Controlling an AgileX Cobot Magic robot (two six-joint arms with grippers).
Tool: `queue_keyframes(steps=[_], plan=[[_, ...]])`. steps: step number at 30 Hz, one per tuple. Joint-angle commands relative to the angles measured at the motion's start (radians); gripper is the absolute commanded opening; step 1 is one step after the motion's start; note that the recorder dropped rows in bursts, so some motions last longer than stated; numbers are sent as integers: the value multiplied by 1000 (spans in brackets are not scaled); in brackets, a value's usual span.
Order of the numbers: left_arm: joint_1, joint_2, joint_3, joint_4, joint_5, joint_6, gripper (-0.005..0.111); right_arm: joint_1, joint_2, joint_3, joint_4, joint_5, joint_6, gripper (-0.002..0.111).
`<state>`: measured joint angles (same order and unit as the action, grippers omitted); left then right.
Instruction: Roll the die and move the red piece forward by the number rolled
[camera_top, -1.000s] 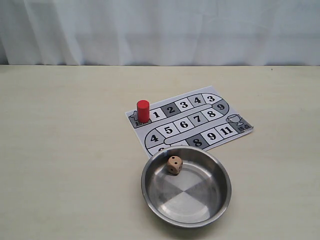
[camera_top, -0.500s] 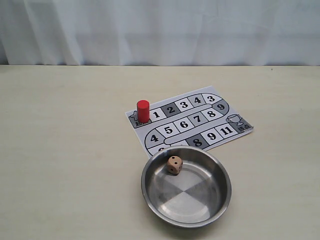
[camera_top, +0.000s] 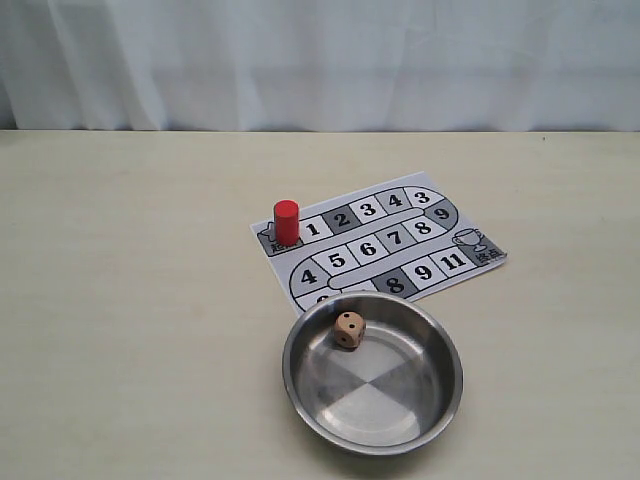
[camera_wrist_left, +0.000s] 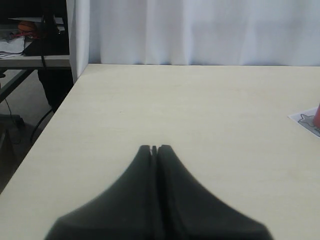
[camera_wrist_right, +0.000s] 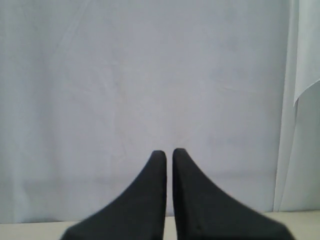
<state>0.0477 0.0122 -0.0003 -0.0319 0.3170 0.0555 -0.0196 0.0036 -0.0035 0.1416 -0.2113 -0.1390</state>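
On the table (camera_top: 130, 300) lies the numbered board (camera_top: 380, 245), with a steel bowl (camera_top: 290, 370) overlapping the board's near edge. The red piece (camera_top: 286, 221) stands upright on the board's start square beside square 1, and the die (camera_top: 349, 329) rests in the bowl on the side nearest the board. Both arms are away from the board, the left gripper (camera_wrist_left: 154, 148) closed on nothing and the right gripper (camera_wrist_right: 169, 152) all but closed and empty, so the task looks barely begun: the roll and the piece's advance both seem to remain.
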Motion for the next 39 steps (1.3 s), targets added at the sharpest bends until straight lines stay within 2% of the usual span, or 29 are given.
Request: queue_keyframes(steps=[1, 12, 22, 29, 39], plan=[[-1, 0, 0, 1, -9, 0, 0, -6, -4, -44, 8, 35, 3, 4], [-1, 0, 0, 1, -9, 0, 0, -6, 9, -291, 6, 239, -7, 4], [-1, 0, 0, 1, -9, 0, 0, -6, 173, -486, 6, 490, -7, 4], [-1, 0, 0, 1, -9, 0, 0, -6, 304, -520, 6, 495, -7, 4], [-1, 0, 0, 1, -9, 0, 0, -6, 390, -520, 6, 366, -7, 4]])
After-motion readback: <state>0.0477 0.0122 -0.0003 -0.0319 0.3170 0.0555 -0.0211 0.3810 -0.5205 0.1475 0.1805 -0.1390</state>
